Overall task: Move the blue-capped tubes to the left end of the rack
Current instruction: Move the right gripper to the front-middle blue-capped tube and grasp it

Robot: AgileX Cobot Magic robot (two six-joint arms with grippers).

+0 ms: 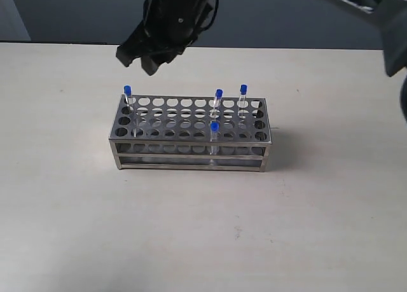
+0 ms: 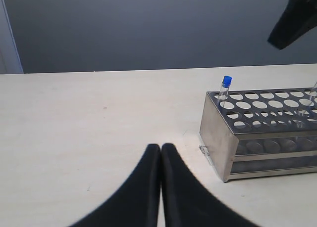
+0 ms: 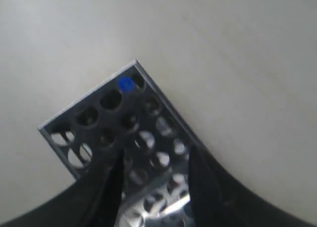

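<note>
A pale table (image 1: pixel 318 228) is seen across most of the exterior view, backed by a dark wall (image 1: pixel 280 25). At the upper right edge a pale arm segment (image 1: pixel 391 37) is cut off by the frame, well apart from everything on the table.

The rack (image 1: pixel 191 153) is set near the table's middle, with its long side turned to the exterior camera.

The right gripper (image 1: pixel 141 62) is held left of the middle, above and behind the rack's left end and clear of the top plate. Its fingers are spread apart and nothing is gripped between them. In the right wrist view the rack's corner is framed beyond the parted fingers.

The left gripper (image 2: pixel 160 149) is shown only in the left wrist view, well over the table off the rack's left end and apart from it. Its fingers are pressed together with nothing between them.

Four blue-capped tubes (image 1: pixel 214 138) are stood upright in the rack. One is placed in the back corner hole at the left end. Two are placed near each other in the back row toward the right end. The fourth is placed in the front row, right of the middle. The holes between the corner tube and the other three are open.
</note>
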